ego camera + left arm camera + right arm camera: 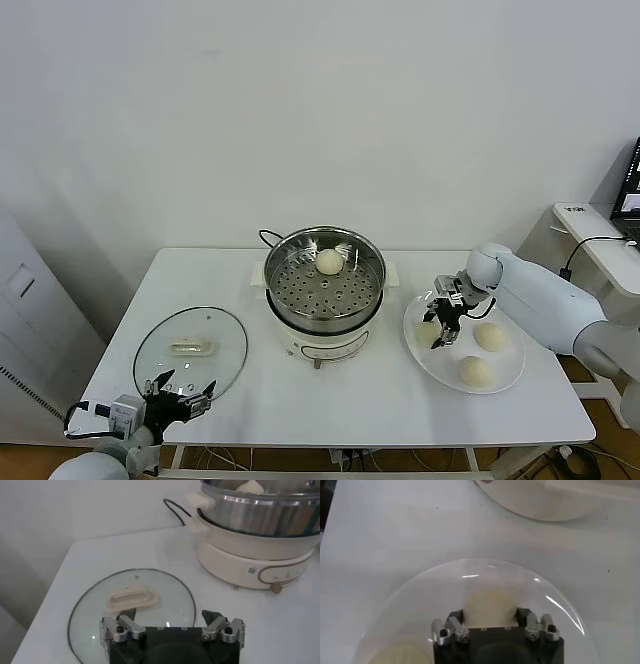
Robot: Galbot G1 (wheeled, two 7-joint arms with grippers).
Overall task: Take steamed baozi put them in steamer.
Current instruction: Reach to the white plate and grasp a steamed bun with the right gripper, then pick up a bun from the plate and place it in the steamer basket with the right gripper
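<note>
Steel gleams at the table's middle in the head view, where the steamer (323, 283) stands uncovered on its cream base so buns can be dropped straight in; one baozi (329, 261) already sits on the perforated tray near the far wall. Its glass lid (191, 350) lies flat on the table to the left, out of the loading path, and the left gripper (182, 392) waits at the near edge just beside it, jaws spread and empty. To the steamer's right the plate (505, 375) carries three more buns; the right gripper (446, 312) reaches down over the one nearest the steamer (430, 331), with another to its right and one toward the front (475, 371). From the left wrist, the parked gripper (172, 627) hovers over the lid (90, 615), whose cream handle (134, 598) faces up, and the steamer (260, 520) stands beyond, its cord trailing off behind. From the right wrist, the right gripper (494, 626) straddles a baozi (489, 604), fingers (454, 626) on either side of it; whether they press the dough yet I cannot tell, though they look parted. Another bun (400, 655) shows at the picture's edge on the plate (410, 600). I judge this the grasp for the second transfer.
</note>
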